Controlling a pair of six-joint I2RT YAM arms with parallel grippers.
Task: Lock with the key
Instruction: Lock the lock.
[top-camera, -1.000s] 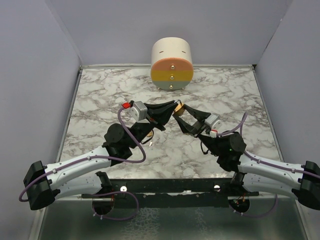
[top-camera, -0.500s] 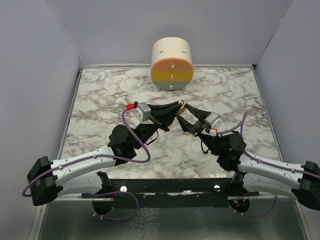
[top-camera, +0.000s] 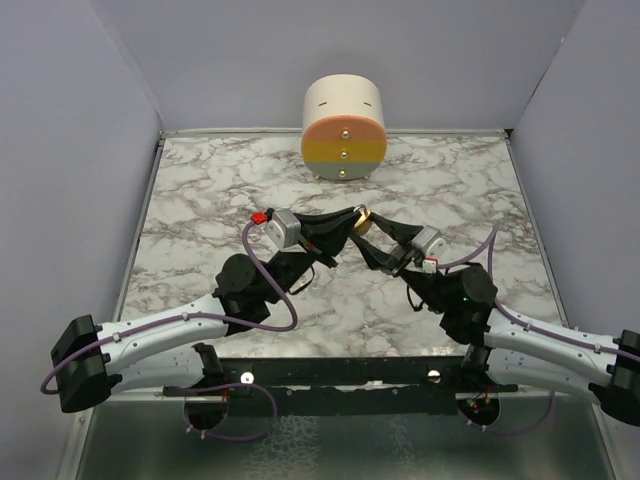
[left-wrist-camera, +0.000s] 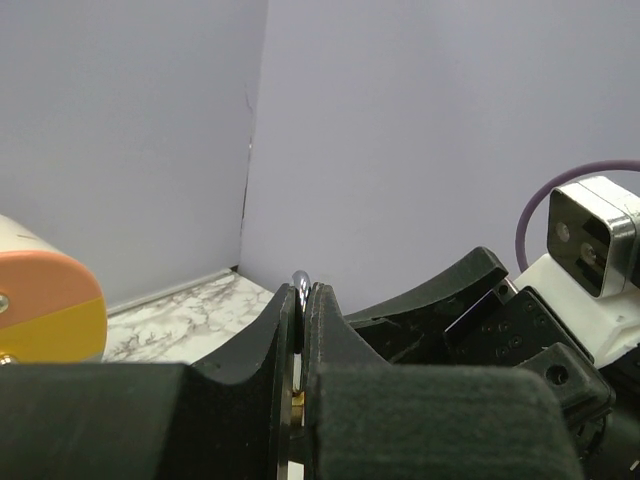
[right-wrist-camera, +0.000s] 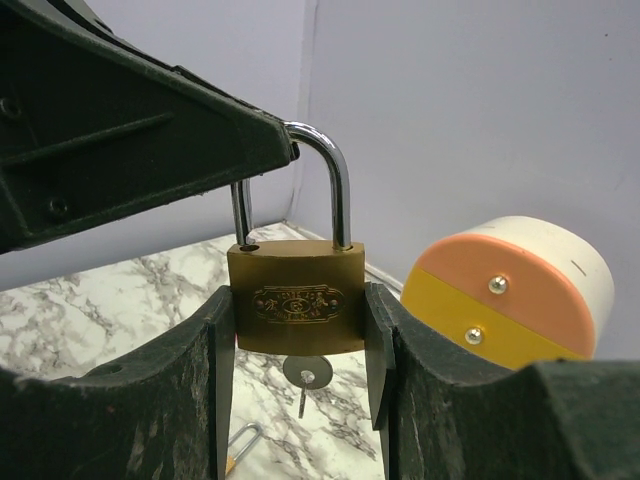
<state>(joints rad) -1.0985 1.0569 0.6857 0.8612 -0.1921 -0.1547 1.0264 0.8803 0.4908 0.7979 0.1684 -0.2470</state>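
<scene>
A brass padlock with a steel shackle is held upright above the table between both arms. My right gripper is shut on the padlock's body, one finger on each side. A silver key sticks out of the padlock's underside. My left gripper is shut on the shackle, whose top shows between its fingers. In the top view the left gripper and the right gripper meet at the padlock.
A cream cylinder with an orange and yellow face stands at the back of the marble table; it also shows in the right wrist view. A small metal loop lies on the table below the padlock.
My left wrist has shifted a little to the right and the right arm has shifted slightly. Both grippers have stayed shut on the padlock.
</scene>
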